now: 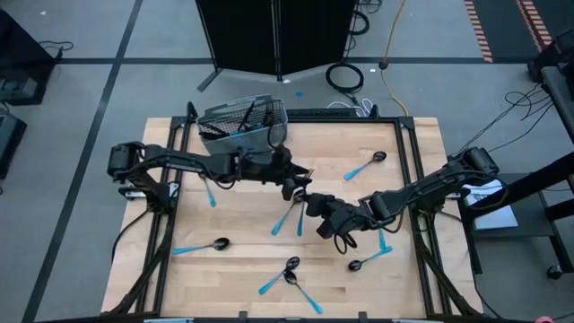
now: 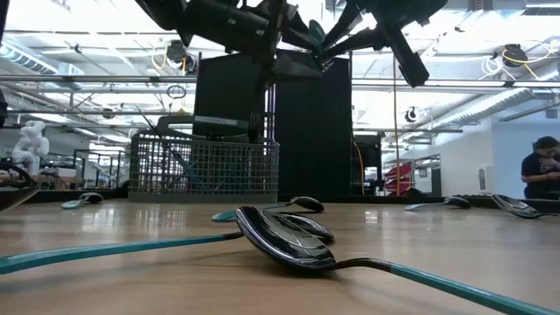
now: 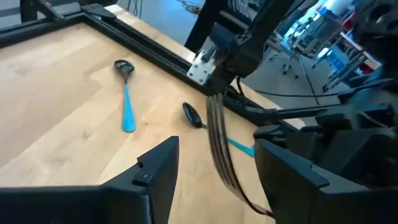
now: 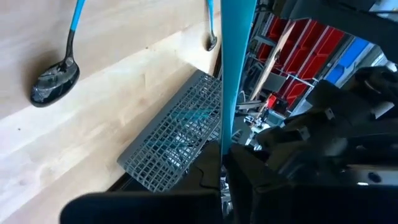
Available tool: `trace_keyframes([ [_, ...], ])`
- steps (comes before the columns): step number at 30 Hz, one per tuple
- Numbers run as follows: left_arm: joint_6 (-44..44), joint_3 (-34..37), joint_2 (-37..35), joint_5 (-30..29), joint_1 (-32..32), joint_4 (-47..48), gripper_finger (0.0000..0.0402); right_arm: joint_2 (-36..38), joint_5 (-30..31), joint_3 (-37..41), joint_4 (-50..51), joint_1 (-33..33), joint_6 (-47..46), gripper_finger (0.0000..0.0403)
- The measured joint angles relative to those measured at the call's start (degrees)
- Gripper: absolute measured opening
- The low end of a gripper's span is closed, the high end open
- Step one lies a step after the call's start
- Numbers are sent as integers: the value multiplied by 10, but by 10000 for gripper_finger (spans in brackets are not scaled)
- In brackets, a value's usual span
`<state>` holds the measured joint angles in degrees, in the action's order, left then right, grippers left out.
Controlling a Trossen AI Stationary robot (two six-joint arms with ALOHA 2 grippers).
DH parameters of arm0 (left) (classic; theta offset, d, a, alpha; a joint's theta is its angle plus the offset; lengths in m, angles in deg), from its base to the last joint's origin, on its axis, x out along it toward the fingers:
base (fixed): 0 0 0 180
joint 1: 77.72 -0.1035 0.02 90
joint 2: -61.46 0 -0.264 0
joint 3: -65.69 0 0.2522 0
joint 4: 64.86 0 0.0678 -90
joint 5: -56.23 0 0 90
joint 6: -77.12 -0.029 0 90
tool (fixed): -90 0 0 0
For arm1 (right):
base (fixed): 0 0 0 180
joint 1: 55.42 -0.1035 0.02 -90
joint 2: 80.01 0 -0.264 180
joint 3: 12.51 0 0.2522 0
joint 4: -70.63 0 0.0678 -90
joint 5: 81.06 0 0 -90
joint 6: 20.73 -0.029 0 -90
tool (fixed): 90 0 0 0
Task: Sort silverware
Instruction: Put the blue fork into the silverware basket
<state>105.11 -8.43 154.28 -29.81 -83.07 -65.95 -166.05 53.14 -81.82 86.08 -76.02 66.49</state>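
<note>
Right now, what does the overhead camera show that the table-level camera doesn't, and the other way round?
Only the high view shows both arms whole, meeting mid-table: left gripper with jaws open, right gripper shut on a blue-handled utensil. Only the low view shows the room behind, with a person at far right. Both show the wire-mesh basket and scattered blue-handled spoons.

Left gripper half open — fork tines between its fingers; two spoons lie beyond.
</note>
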Motion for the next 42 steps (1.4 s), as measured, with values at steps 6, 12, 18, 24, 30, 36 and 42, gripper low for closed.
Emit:
trace_keyframes([
  [6,-3,0,7,0,-3,-5,166,0,-11,0,-1,0,-6,0],
  [12,0,-1,14,0,-2,-11,64,-1,-10,1,-1,0,-9,0],
  [18,6,-1,19,0,-2,-36,5,-1,-7,1,-1,-1,-16,3],
  [24,-6,-1,19,-6,-3,-35,1,-1,-6,1,1,-2,-27,50],
  [30,-21,0,15,-5,-13,-36,1,19,5,0,30,-5,-119,123],
  [36,-76,0,-19,-5,-36,-45,0,94,30,0,237,-10,-424,175],
  [42,-139,0,-48,-17,-53,-78,0,171,-108,0,467,-5,-836,187],
])
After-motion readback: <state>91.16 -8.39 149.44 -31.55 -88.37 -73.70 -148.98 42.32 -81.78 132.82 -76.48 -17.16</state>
